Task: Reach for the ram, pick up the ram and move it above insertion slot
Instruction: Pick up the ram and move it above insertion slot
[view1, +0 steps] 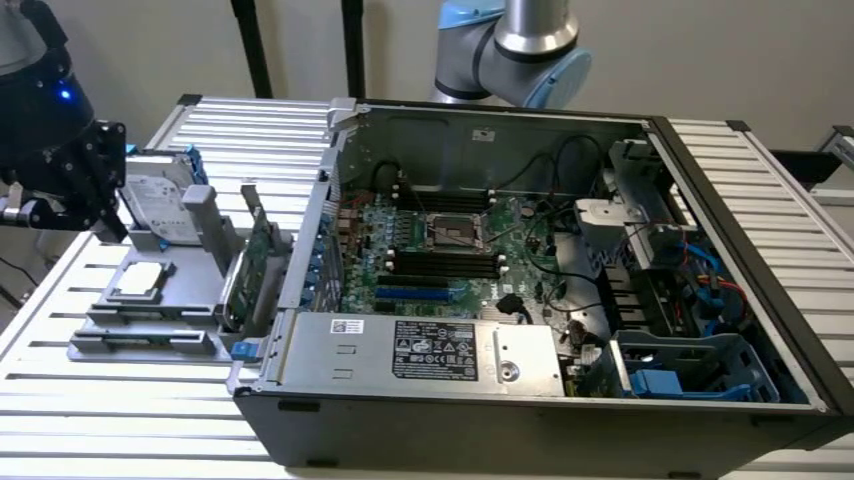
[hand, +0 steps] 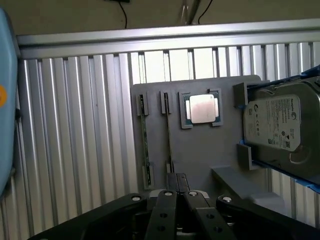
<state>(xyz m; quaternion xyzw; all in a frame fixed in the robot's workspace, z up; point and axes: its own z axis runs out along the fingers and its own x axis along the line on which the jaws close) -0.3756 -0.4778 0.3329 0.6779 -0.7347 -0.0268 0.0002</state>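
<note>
The ram shows edge-on in the wrist view as a thin greenish stick (hand: 144, 136) standing in a grey holder plate (hand: 200, 150), with a second thin stick (hand: 168, 132) beside it. My gripper (hand: 176, 177) is shut with nothing between its fingers, and its tips sit just short of the second stick's near end. In the exterior view the black gripper (view1: 74, 195) hangs at the far left, above and beside the holder plate (view1: 174, 265). The motherboard's black slots (view1: 441, 264) lie inside the open computer case (view1: 534, 400).
On the holder plate also rest a processor chip (hand: 201, 107) and a silver hard drive (hand: 280, 127). A taller green expansion card (view1: 247, 270) stands between the plate and the case wall. Everything sits on a ribbed aluminium table (view1: 120, 420). Cables and a drive cage (view1: 694, 370) crowd the case's right side.
</note>
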